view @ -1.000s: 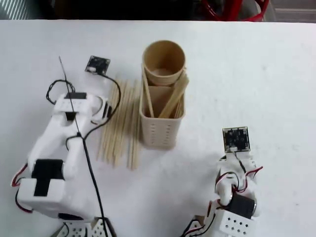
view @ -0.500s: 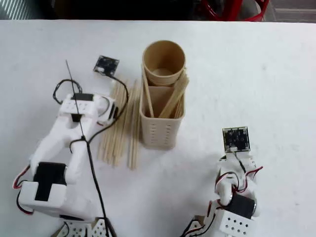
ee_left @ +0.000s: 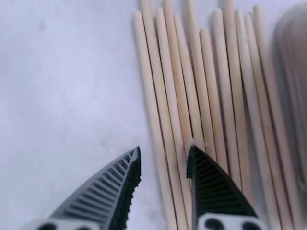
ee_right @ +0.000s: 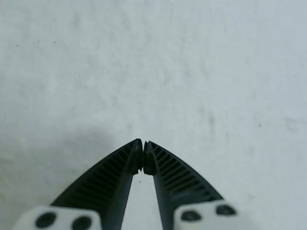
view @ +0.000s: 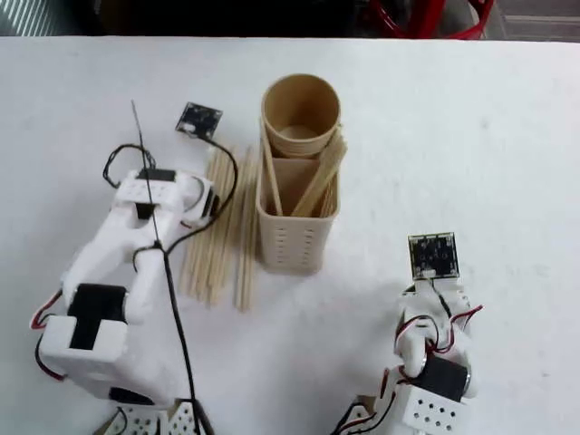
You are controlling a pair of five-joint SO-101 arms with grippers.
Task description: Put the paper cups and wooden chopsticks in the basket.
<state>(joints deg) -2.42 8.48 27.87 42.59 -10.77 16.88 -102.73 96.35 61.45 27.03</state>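
Several wooden chopsticks (view: pixel 220 228) lie side by side on the white table, just left of the beige basket (view: pixel 295 237). Stacked paper cups (view: pixel 301 112) stand in the basket's far end, and a few chopsticks (view: pixel 320 182) lean inside it. My left gripper (ee_left: pixel 163 154) is open low over the chopsticks (ee_left: pixel 201 96), straddling the outermost sticks of the row. In the high view the left arm (view: pixel 159 201) sits at the row's left side. My right gripper (ee_right: pixel 143 145) is shut on nothing above bare table; its arm (view: pixel 432 326) rests near the front right.
The table's far edge runs along the back, with dark room and red bars (view: pixel 426 16) behind it. Black cables (view: pixel 172 299) trail from the left arm.
The left arm has shifted right and toward the chopsticks, its wrist camera swinging closer to the row. The right arm has not moved.
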